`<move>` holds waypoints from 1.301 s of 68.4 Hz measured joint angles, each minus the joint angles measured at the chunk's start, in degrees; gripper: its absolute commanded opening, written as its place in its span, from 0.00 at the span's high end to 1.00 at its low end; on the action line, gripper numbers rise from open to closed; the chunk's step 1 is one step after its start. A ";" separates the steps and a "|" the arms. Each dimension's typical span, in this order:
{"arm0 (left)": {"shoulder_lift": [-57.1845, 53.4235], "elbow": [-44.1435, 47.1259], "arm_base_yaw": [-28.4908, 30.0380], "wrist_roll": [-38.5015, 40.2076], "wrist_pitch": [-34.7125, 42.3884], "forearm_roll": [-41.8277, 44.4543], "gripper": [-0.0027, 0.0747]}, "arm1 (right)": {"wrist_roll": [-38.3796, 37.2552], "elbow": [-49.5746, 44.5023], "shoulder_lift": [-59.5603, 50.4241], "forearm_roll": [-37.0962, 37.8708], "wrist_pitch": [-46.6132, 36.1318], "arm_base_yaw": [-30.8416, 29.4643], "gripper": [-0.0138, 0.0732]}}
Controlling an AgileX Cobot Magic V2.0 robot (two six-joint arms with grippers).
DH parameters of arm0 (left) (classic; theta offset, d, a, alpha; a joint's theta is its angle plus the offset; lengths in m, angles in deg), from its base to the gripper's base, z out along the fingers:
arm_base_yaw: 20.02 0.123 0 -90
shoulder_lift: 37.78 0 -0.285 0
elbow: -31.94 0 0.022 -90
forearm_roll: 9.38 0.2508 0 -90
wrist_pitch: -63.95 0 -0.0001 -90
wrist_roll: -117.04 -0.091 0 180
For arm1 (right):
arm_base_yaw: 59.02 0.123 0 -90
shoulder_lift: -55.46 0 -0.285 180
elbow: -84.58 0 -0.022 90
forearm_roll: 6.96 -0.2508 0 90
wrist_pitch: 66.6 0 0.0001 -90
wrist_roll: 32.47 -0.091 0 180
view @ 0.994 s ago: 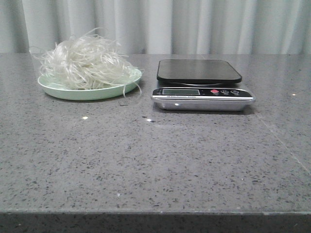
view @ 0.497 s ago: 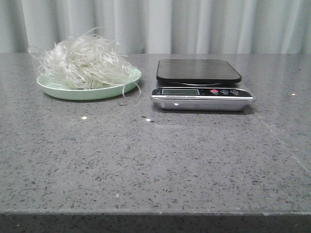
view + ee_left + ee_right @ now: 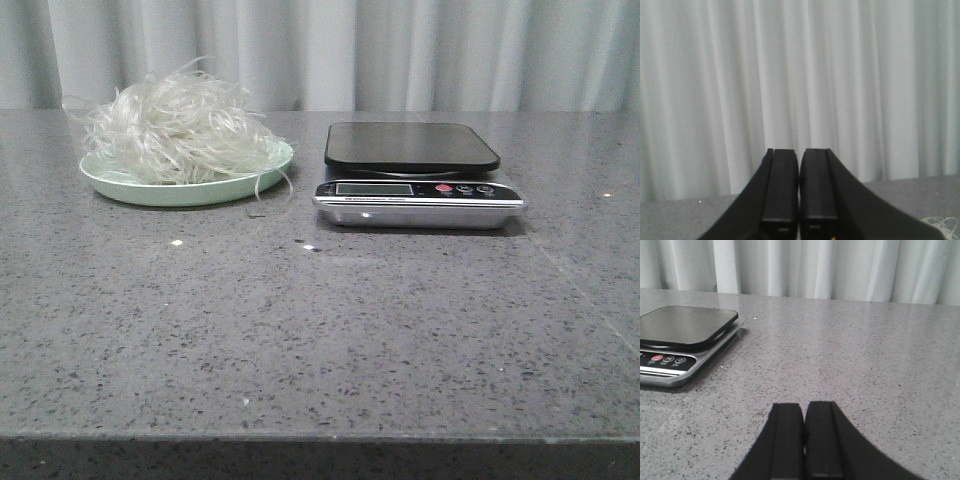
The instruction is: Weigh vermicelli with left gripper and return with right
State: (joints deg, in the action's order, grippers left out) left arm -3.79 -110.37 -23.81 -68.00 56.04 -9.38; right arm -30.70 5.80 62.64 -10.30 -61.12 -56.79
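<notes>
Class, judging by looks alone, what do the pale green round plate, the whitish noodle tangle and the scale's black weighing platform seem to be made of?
Pale green round plate: probably plastic or melamine, with a smooth, soft sheen. Whitish translucent vermicelli tangle: thin, glassy, stiff-looking strands, seemingly dry starch noodles. Black weighing platform of the silver scale: smooth and faintly reflective, glass or glossy plastic; I cannot tell which.

A pale green plate [image 3: 130, 187] sits on the grey speckled table [image 3: 320, 330] before a pleated curtain [image 3: 400, 50], small specks possibly crumbs.

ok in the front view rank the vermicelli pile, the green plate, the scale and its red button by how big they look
1. Kitchen scale and pale green plate: near the same width, too close to rank.
2. Vermicelli, slightly narrower than the plate but taller.
3. Red button, by far the smallest.
</notes>
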 measured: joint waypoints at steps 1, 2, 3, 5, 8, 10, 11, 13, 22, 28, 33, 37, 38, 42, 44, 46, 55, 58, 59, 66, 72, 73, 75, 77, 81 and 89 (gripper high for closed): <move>1.95 -1.73 0.00 0.00 -1.25 0.00 0.79 | 0.00 0.00 0.00 0.00 0.00 0.00 0.67; 2.59 -1.73 0.00 0.00 -1.25 0.00 0.79 | 0.00 0.00 0.00 0.00 0.00 0.00 0.67; 4.52 -3.38 0.00 0.00 -2.55 -0.43 0.79 | 0.00 0.00 0.00 0.00 0.00 0.00 0.67; 7.10 -5.48 0.00 0.00 -4.23 -0.76 0.78 | 0.00 0.00 0.00 0.00 0.00 0.00 0.67; 10.24 -7.94 0.00 0.00 -6.25 -1.54 0.77 | 0.00 0.00 0.00 0.00 0.00 0.00 0.67; 12.11 -9.78 0.00 0.00 -7.88 -2.16 0.74 | 0.00 0.00 0.00 0.00 0.00 0.00 0.67; 14.57 -11.51 0.00 0.00 -9.43 -2.92 0.72 | 0.00 0.00 0.00 0.00 0.00 0.00 0.67; 16.98 -13.15 0.00 0.00 -10.97 -3.60 0.67 | 0.00 0.00 0.00 0.00 0.00 0.00 0.67; 26.32 -19.17 -0.68 -0.51 -16.63 -5.30 0.45 | 0.00 0.00 0.00 0.00 -0.08 0.00 0.67; 32.58 -22.57 -2.42 -1.77 -19.93 -5.60 0.30 | 0.00 0.00 0.00 0.00 -0.08 0.00 0.67; 37.52 -25.44 -4.72 -2.24 -22.37 -6.12 0.20 | 0.00 0.00 0.00 0.00 -0.08 0.00 0.67; 40.51 -27.27 -6.46 -2.52 -23.79 -6.35 0.17 | 0.00 0.00 0.00 0.00 -0.08 0.00 0.67; 40.51 -27.27 -6.46 -2.52 -23.79 -6.35 0.17 | 0.00 0.00 0.00 0.00 -0.08 0.00 0.67; 43.29 -28.48 -7.92 -3.21 -24.51 -6.49 0.16 | 0.00 0.00 0.00 0.00 -0.08 0.00 0.67; 44.91 -28.95 -8.63 -3.48 -24.63 -6.49 0.16 | 0.00 0.00 0.00 0.00 -0.08 0.00 0.67; 46.18 -29.33 -9.28 -3.62 -24.75 -6.49 0.16 | 0.00 0.00 0.00 0.00 -0.08 0.00 0.67; 52.36 -30.61 -11.72 -4.03 -25.00 -6.68 0.16 | 0.00 0.00 0.00 0.00 -0.08 0.00 0.67; 53.59 -30.84 -12.01 -4.13 -25.00 -6.68 0.16 | 0.00 0.00 0.00 0.00 -0.08 0.00 0.67; 54.80 -31.07 -12.28 -4.13 -25.00 -6.68 0.16 | 0.00 0.00 0.00 0.00 -0.08 0.00 0.67; 58.34 -31.44 -12.55 -4.13 -24.62 -6.80 0.16 | 0.00 0.00 0.00 0.00 -0.08 0.00 0.67; 61.50 -31.55 -12.55 -4.13 -23.20 -7.67 0.16 | 0.00 0.00 0.00 0.00 -0.08 0.00 0.67; 62.19 -31.55 -12.55 -4.13 -22.87 -7.97 0.16 | 0.00 0.00 0.00 0.00 -0.08 0.00 0.67; 63.05 -31.55 -12.55 -4.13 -22.33 -8.36 0.16 | 0.00 0.00 0.00 0.00 -0.08 0.00 0.67; 63.84 -31.55 -12.55 -4.13 -21.86 -8.51 0.16 | 0.00 0.00 0.00 0.00 -0.08 0.00 0.67; 65.30 -31.55 -12.55 -4.13 -20.80 -9.25 0.16 | 0.00 0.00 0.00 0.00 -0.08 0.00 0.67; 67.33 -31.55 -12.55 -4.13 -19.63 -10.63 0.16 | 0.00 0.00 0.00 0.00 -0.08 0.00 0.67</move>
State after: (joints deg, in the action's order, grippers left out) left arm 63.54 -141.93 -36.36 -72.13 36.41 -20.01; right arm -30.70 5.80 62.64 -10.30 -61.21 -56.79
